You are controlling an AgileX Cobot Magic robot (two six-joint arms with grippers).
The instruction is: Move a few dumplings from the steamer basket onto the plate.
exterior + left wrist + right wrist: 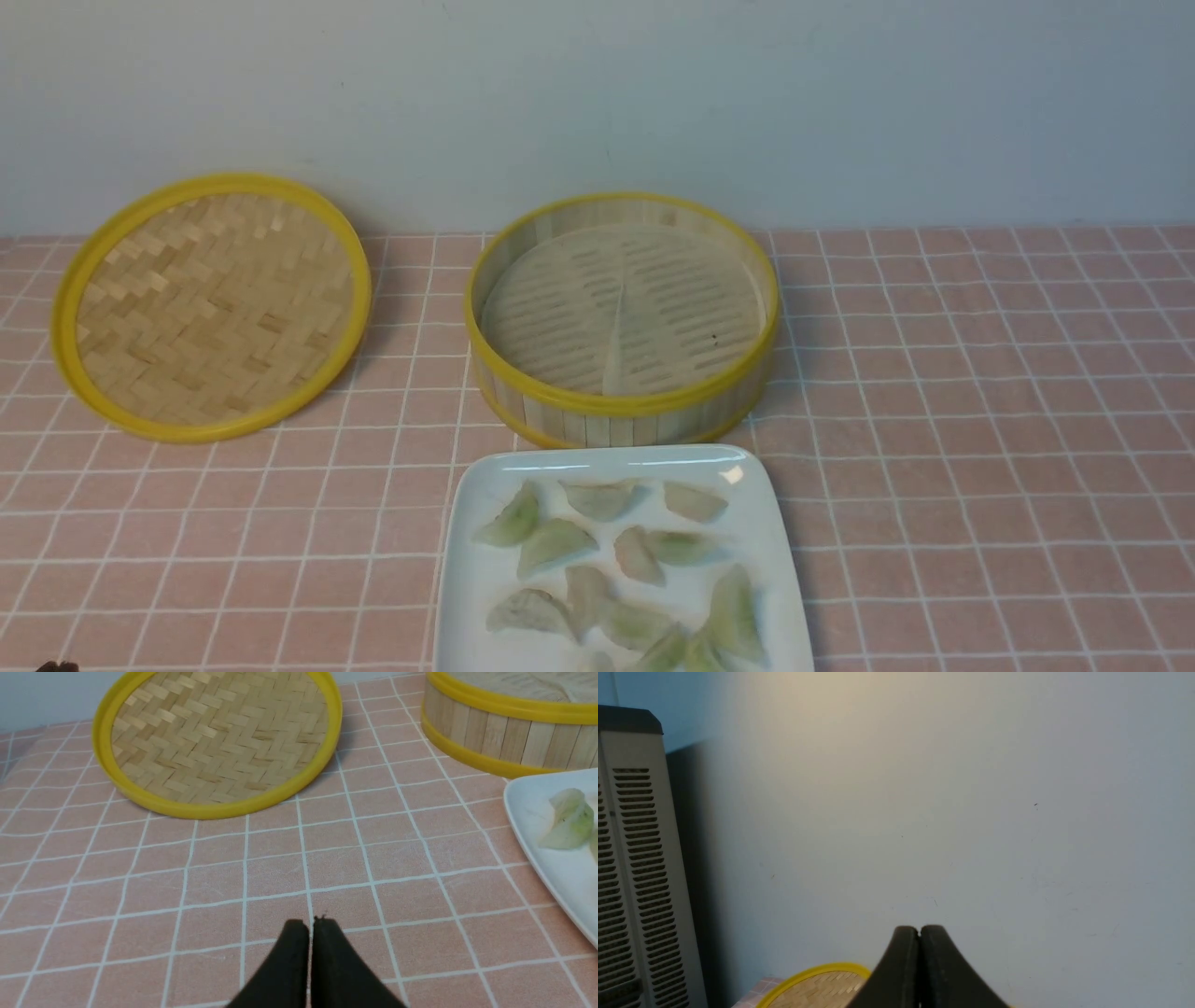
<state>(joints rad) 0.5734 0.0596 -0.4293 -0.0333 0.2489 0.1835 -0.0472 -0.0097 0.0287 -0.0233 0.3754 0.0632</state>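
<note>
The steamer basket [623,401] stands at the table's middle back, its cream liner [621,308] bare. In front of it lies the white plate [467,560] with several pale green dumplings [554,544] scattered on it. In the left wrist view the basket [504,732] and a plate corner [560,877] with one dumpling [566,819] show. My left gripper [309,924] is shut and empty, low over the pink cloth, left of the plate. My right gripper [919,929] is shut and empty, raised and facing the wall. Neither gripper shows clearly in the front view.
The woven bamboo lid [213,303] with a yellow rim lies at the back left, also in the left wrist view [215,742] and the right wrist view [817,989]. A grey vented appliance [630,868] stands beside the wall. A pink checked cloth [980,420] covers the table.
</note>
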